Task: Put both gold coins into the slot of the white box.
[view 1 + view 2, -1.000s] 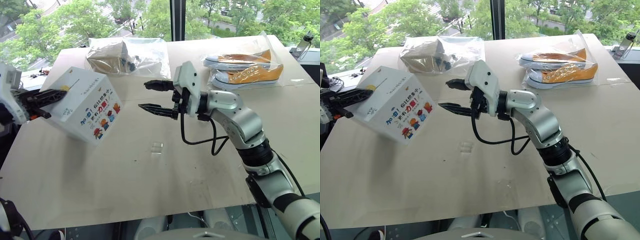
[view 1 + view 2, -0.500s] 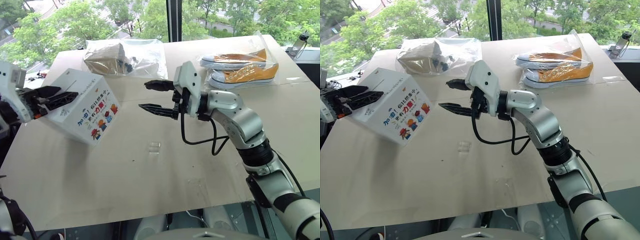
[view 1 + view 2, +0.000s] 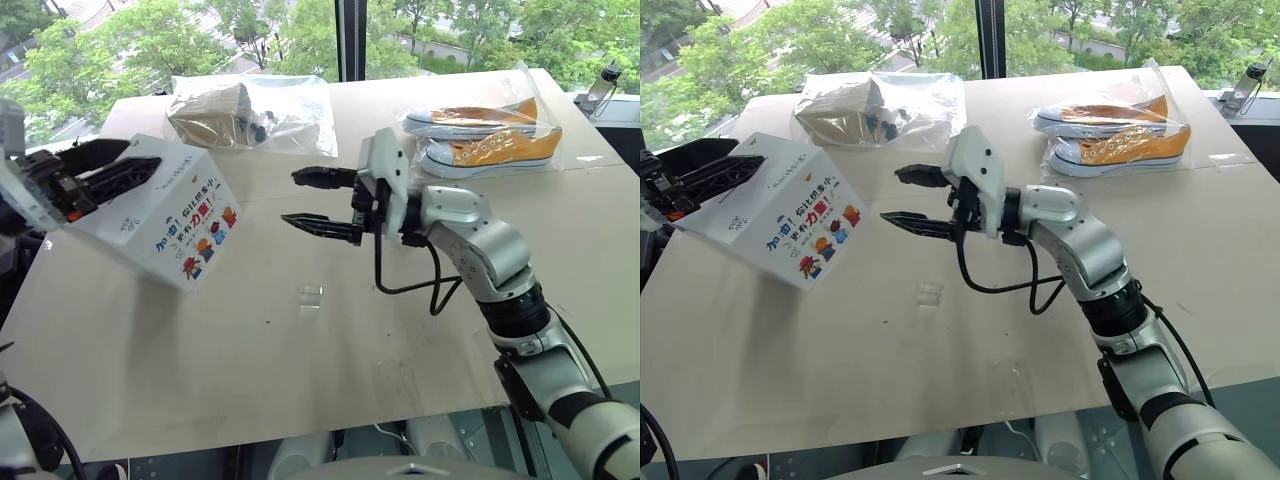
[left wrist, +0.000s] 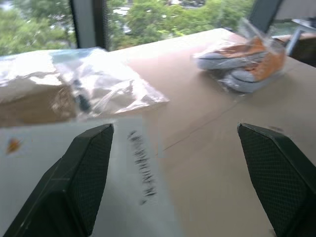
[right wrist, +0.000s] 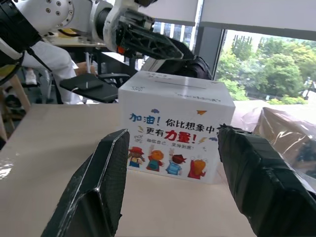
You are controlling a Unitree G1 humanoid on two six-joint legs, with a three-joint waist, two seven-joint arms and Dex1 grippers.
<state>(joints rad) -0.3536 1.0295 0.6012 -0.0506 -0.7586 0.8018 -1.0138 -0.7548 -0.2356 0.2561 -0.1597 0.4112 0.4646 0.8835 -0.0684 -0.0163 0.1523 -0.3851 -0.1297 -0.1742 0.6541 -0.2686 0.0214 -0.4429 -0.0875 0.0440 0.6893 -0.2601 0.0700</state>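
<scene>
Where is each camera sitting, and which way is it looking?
Left and right eye views: on the head, looking forward and down at the table; both arms show, left gripper beside the white box.
Left wrist view: on the left arm, looking over the box top towards the bagged shoes; the left gripper, jaws wide apart.
Right wrist view: on the right arm, facing the box's cartoon side; its own jaws apart, and the left gripper above the box.
Shared: the white box shows in every view.
</scene>
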